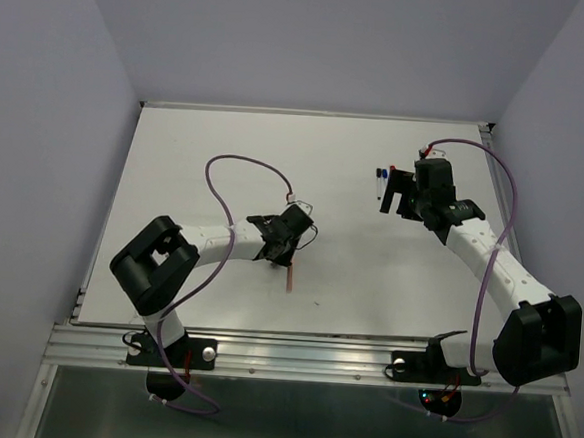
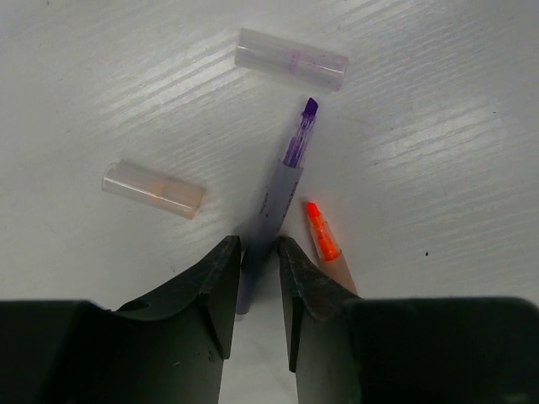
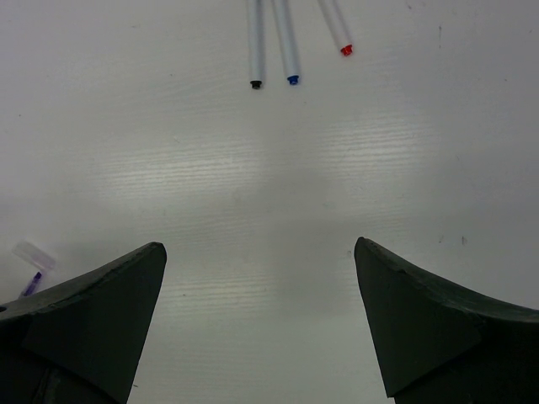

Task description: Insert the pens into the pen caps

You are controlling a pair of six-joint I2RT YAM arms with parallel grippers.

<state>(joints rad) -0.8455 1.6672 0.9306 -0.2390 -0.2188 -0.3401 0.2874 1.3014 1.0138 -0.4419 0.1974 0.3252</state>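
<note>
left gripper [image 2: 259, 252] jaws were closing around the purple-tipped pen's grey barrel, flat on the table [image 2: 438, 126]. orange-tipped pen [image 2: 322, 236] lay just beside it. purple-tinted cap [image 2: 290, 59] sat just past its tip, orange-tinted cap [image 2: 153, 188] off left. right gripper [image 3: 258, 244] jaws were spread wide, three white pens [image 3: 286, 42] lying ahead, untouched.

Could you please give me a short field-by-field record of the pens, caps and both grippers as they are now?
left gripper: closing on the barrel of the purple-tipped pen
right gripper: open, holding nothing
orange-tipped pen: uncapped, beside the purple-tipped pen
purple-tinted cap: loose, just beyond the purple tip
orange-tinted cap: loose, on the opposite side from the orange-tipped pen
white pens: three, ends black, blue, red, ahead of the right gripper
</note>
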